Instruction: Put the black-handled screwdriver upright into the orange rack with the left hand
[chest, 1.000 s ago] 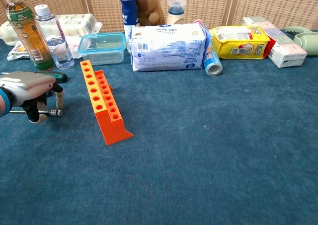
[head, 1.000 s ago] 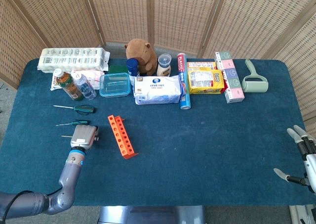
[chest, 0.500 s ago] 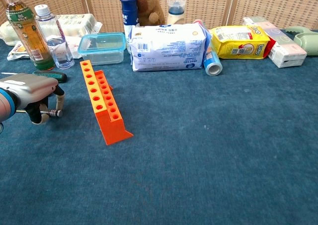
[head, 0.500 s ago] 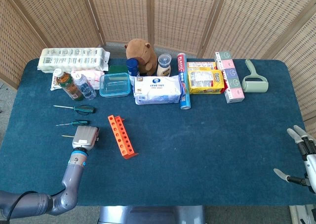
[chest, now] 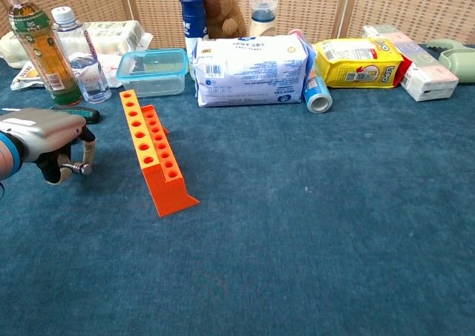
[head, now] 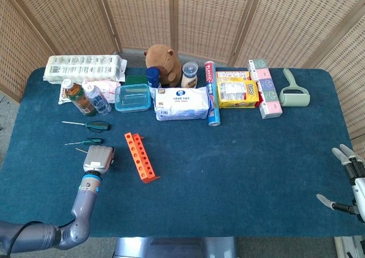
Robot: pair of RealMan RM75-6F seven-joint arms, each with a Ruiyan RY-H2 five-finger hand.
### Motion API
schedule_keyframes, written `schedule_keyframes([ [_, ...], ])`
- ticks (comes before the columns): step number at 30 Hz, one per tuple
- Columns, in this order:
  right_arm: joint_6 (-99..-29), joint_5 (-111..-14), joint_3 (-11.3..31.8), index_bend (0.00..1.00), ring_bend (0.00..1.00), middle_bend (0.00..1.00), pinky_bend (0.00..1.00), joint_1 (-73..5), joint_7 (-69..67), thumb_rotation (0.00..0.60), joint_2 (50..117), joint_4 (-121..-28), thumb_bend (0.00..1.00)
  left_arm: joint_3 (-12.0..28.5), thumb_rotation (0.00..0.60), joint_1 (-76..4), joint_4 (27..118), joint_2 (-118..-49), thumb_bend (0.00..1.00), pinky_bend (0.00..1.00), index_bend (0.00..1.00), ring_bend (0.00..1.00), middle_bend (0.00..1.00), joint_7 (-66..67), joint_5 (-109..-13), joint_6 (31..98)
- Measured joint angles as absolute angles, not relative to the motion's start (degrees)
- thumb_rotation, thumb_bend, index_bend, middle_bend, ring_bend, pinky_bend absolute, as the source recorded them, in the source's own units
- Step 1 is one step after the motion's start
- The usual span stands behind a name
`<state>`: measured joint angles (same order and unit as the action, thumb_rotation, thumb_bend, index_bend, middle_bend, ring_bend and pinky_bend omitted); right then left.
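The orange rack (head: 140, 156) (chest: 152, 154) lies on the blue table, its rows of holes facing up. Just left of it, my left hand (head: 98, 158) (chest: 43, 134) grips the black-handled screwdriver (chest: 53, 173) from above. The handle is mostly hidden under the hand. Its thin shaft (head: 80, 151) sticks out to the left, tilted slightly off the cloth. My right hand (head: 349, 181) hangs at the table's right edge with fingers apart, holding nothing.
Two other screwdrivers (head: 91, 125) (head: 89, 141) lie left of the rack, behind my left hand. Two bottles (chest: 46, 47), a clear lidded box (chest: 152, 72), a wipes pack (chest: 251, 70) and snack boxes (chest: 356, 61) line the back.
The screwdriver shaft, flat and level a second ago, now points up-left; the left hand has shifted slightly with it. The right hand has not moved.
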<state>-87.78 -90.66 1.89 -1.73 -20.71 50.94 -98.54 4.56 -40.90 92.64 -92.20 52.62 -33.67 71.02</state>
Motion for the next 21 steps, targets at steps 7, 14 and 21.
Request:
schedule_keyframes([
  [7,-87.8,-90.7,1.9,0.06,0.0,0.0,0.0,-1.8,-20.8,0.6,50.9,-98.6,0.05,4.6,0.6,-39.9,98.4,-88.2,0.5,0.97,0.5,0.96,1.0,51.4,-36.3,72.9],
  [14,-87.7,-90.7,1.8,0.06,0.0,0.0,0.0,-1.8,-20.6,0.6,51.0,-98.6,0.05,4.0,0.6,-38.8,103.5,-83.8,0.5,0.97,0.5,0.96,1.0,50.3,-40.2,74.6],
  [21,-87.6,-90.8,1.7,0.06,0.0,0.0,0.0,-1.8,-20.1,0.6,51.1,-98.7,0.05,2.7,0.6,-37.3,107.6,-80.1,0.5,0.97,0.5,0.96,1.0,47.9,-45.7,75.8],
])
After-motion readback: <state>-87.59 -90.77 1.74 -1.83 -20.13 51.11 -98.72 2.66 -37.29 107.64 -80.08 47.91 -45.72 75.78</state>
